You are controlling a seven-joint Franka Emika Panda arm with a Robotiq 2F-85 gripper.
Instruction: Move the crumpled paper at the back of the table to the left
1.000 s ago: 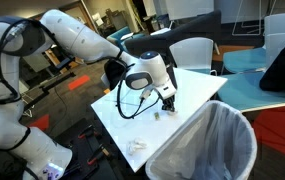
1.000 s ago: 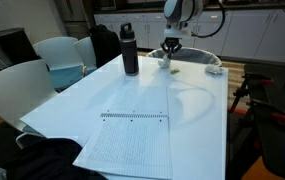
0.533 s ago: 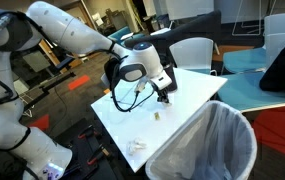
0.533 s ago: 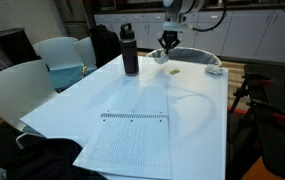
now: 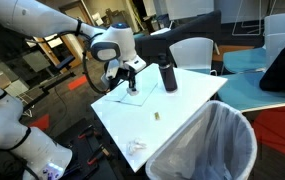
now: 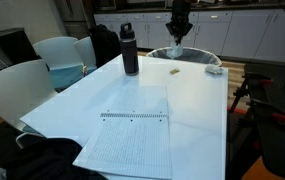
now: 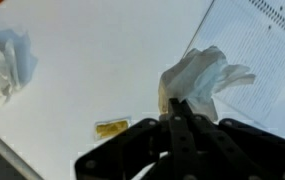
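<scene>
Since half a second ago, the Robotiq gripper point(image 5: 132, 84) has swung up and now hangs to the left of the tall black bottle point(image 5: 168, 76) in the first exterior view, raised off the white square table point(image 5: 182, 110). We read the height as deliberate: carried high, the load clears the bottle and the other litter.

In the wrist view the gripper point(image 7: 177, 112) is clenched, its dark fingers meeting on the small white crumpled paper wad point(image 7: 197, 78), which bulges out past the fingertips. So the task's paper is in the air, pinched at one edge, not resting on the tabletop. We can make the wad out in the second exterior view.

Below it the wrist view shows the tiny yellowish scrap point(image 7: 112, 127) lying on bare table, the larger, looser white crumpled paper point(image 7: 2, 62) well apart at the frame's edge, and the lined spiral notebook point(image 7: 267, 60) off to the other side. Both loose bits sit where they lay, near the bin with the clear plastic liner point(image 5: 217, 130); they are not our business.

We judge the pick done and the carry under way. What remains is to lower over open table and let go. A wad held only by an edge is light and may cling or roll on release.
</scene>
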